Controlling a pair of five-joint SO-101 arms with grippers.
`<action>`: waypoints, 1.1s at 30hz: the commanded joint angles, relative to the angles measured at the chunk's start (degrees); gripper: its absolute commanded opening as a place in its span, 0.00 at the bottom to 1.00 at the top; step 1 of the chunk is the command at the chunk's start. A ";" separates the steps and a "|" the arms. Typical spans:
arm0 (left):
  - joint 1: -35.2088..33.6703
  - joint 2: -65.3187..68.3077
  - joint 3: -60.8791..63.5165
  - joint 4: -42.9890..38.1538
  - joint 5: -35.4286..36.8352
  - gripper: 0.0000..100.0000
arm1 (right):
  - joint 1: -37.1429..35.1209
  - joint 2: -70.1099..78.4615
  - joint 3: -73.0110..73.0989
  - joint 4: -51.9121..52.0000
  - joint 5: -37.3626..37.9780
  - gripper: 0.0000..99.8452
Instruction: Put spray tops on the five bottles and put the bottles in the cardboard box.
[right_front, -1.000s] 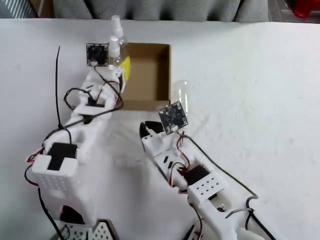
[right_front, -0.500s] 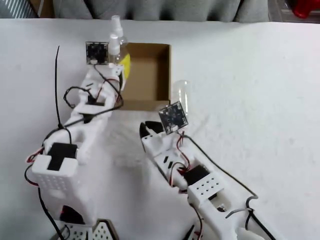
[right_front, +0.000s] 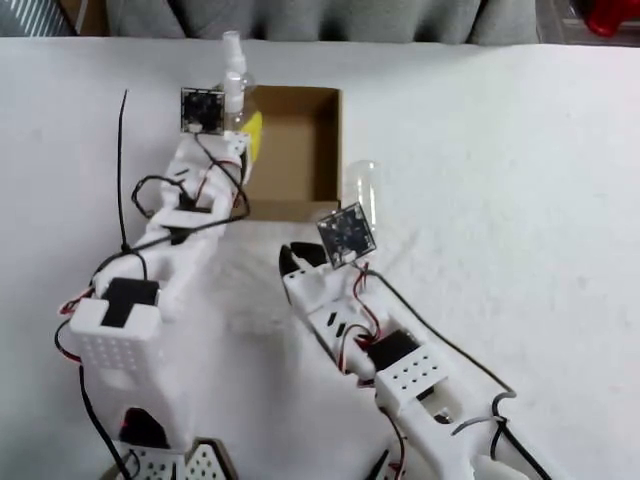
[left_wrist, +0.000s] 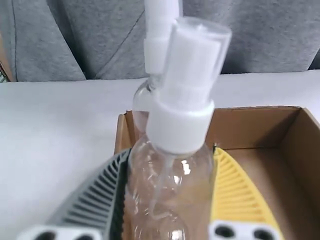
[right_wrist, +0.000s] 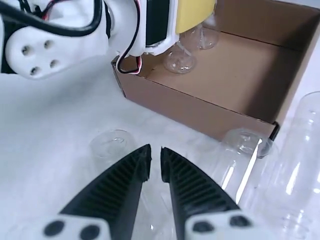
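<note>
Item one, nearest: my right fingers (right_wrist: 120, 190), drawn almost together with only a slit between the tips and nothing in them. That arm is bent, wrist tipped down over the tabletop (right_front: 500, 150), short of the box's near wall. Item two: a topless bottle (right_wrist: 111, 144) just beside those tips, with further clear bottles (right_wrist: 246, 145) near the box corner. I judge they wait there for spray tops. Item three: the cardboard box (left_wrist: 260, 127), open side up. Item four: my left fingers (left_wrist: 235, 195), clamped either side of a capped bottle (left_wrist: 167, 200) whose spray top (left_wrist: 187, 90) is on. It is held upright at the box's left wall, apparently for setting down inside, and the left arm is stretched forward alongside the box. Item five, farthest: a second capped bottle (right_front: 232, 45), standing just behind the held one.
</note>
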 joint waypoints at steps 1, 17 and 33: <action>-0.31 -0.48 -2.20 -1.49 -1.05 0.11 | -0.48 0.13 -2.81 0.40 0.88 0.02; -0.57 -0.92 -0.18 -1.58 -0.79 0.28 | -0.40 0.13 -2.81 0.40 0.88 0.02; -0.66 -1.01 0.26 -1.76 -0.70 0.28 | -0.40 0.13 -2.81 0.40 0.88 0.02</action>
